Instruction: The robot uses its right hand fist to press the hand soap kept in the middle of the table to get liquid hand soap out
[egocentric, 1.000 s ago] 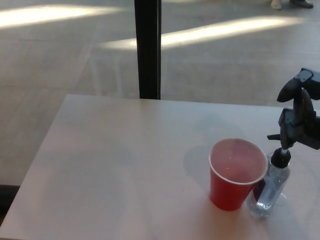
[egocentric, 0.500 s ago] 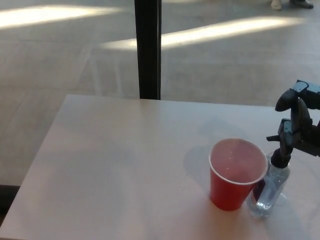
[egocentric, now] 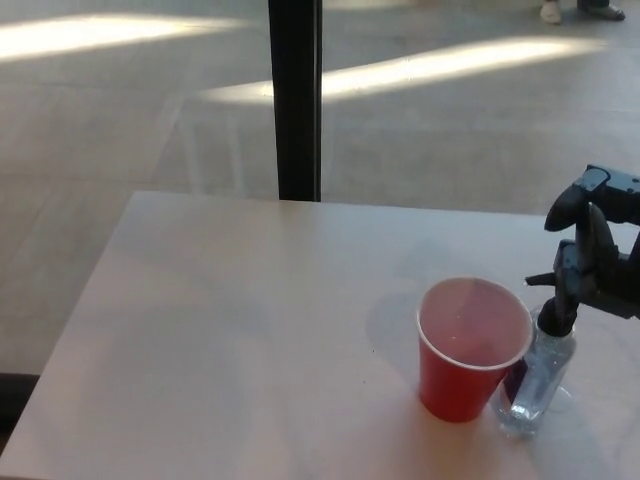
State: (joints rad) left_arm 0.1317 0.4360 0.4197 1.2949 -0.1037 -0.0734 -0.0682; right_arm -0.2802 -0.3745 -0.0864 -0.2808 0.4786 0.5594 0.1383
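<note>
Pale worktop by window. Soap bottle touching red cup, near the right edge. My right robot hand clenched on pump; off-centre push could tip both.

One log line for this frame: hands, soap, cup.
right hand: above pump, grip unclear | left hand: not in view | soap bottle: upright, beside red cup

The robot's right hand, fingers curled, sits on the black pump of the clear hand soap bottle directly beneath it. A red cup touches the bottle, below-left of the hand, on the table.
</note>
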